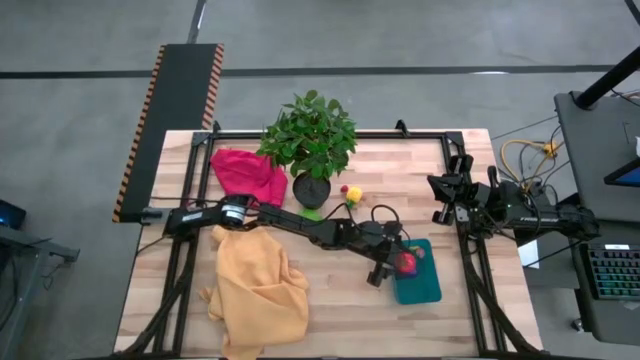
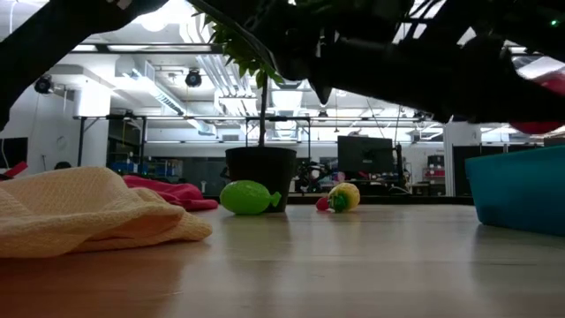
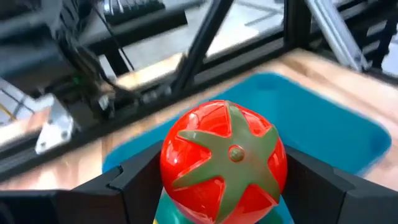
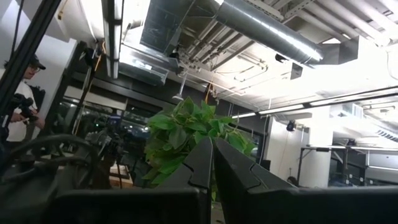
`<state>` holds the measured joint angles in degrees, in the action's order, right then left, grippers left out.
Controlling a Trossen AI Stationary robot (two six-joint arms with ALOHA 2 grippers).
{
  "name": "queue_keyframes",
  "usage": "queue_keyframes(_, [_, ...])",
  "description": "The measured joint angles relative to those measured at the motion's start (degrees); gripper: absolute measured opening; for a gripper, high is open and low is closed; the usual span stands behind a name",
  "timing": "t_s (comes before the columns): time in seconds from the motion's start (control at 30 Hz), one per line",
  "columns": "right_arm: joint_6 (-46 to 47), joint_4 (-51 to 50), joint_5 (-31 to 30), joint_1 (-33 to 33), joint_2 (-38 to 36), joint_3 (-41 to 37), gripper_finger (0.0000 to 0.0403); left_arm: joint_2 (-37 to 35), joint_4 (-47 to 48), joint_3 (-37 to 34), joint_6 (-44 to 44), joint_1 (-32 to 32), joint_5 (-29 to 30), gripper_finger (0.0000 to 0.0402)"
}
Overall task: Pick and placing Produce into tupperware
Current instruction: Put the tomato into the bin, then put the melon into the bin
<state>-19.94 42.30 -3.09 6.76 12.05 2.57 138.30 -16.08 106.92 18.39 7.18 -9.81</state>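
My left gripper reaches across the table and grips a red toy tomato with a green star-shaped calyx, held over the teal tupperware near the table's right side. A green toy lies by the plant pot. A yellow toy with a small red piece rests on the table behind it. My right gripper is shut, parked at the table's right edge with its fingers tipped upward. My left gripper pinches the red tomato by its two opposite sides, one dark finger on each flank. The calyx faces the wrist camera. The tomato is lifted clear above the tupperware's open inside.
A leafy potted plant stands at the table's far middle. A pink-red cloth lies left of it and a crumpled yellow cloth covers the near left. A black frame rail runs along the right side. A person stands beyond the table.
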Motion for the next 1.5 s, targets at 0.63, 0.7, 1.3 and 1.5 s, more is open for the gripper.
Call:
queue_keyframes(0.63, [0.4, 0.0, 0.0, 0.0, 0.0, 0.0, 0.0009, 0.7, 3.0, 3.9, -2.7, 0.0, 0.0, 0.0374])
queue_keyframes(0.7, [0.4, 0.0, 0.0, 0.0, 0.0, 0.0, 0.0009, 0.5, 3.1, 3.8, -2.6, 0.0, 0.0, 0.0378])
queue_keyframes(1.3, [0.4, -0.1, 0.0, 0.0, 0.0, 0.0, 0.0009, -11.9, 29.2, 3.4, 1.9, 1.1, 21.8, 0.0325])
queue_keyframes(1.5, [0.4, 0.0, 0.0, 0.0, 0.0, 0.0, 0.0009, -19.3, 37.3, 0.1, 1.2, 2.0, 23.7, 0.0247])
